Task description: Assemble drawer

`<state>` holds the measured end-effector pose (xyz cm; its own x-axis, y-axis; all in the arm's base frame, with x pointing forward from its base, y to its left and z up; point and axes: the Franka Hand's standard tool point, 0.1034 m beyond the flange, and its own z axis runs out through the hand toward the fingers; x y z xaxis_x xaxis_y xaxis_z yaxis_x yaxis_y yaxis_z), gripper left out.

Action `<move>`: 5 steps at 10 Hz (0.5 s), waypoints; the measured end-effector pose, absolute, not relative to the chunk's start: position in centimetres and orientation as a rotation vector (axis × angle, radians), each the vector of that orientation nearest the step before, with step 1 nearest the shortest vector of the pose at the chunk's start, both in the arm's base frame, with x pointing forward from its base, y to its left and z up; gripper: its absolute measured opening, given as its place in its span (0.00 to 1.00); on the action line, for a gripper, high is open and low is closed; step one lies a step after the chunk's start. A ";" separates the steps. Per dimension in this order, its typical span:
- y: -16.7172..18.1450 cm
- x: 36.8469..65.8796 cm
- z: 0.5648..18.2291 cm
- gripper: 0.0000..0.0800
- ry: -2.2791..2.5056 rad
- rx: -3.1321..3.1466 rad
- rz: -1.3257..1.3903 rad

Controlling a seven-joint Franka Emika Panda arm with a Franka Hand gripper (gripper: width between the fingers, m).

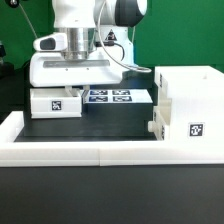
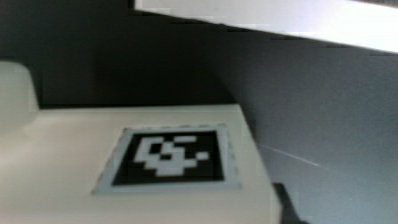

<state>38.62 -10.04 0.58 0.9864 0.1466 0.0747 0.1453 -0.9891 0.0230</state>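
Note:
A small white drawer tray (image 1: 55, 103) with a black-and-white tag lies on the dark table at the exterior view's left. My gripper (image 1: 76, 88) hangs straight over it, its wide white hand just above the tray, with one fingertip inside it and the other outside its right wall. The wrist view shows the tray's tagged face (image 2: 171, 156) very close up, with no fingers in it. The large boxy drawer shell (image 1: 186, 100) stands at the exterior view's right, with a tag on its front. A small knobbed part (image 1: 155, 128) shows at the shell's left side.
The marker board (image 1: 116, 97) lies flat between the tray and the shell. A long low white border block (image 1: 100, 152) runs along the front and another (image 1: 12, 125) along the exterior view's left. A pale slanted surface (image 2: 302, 70) fills the far part of the wrist view.

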 end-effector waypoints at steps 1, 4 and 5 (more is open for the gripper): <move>-9.7 38.6 0.7 0.05 0.261 3.124 0.094; -7.8 40.4 4.9 0.05 0.470 3.154 0.018; -7.6 41.0 6.1 0.05 0.546 3.160 -0.007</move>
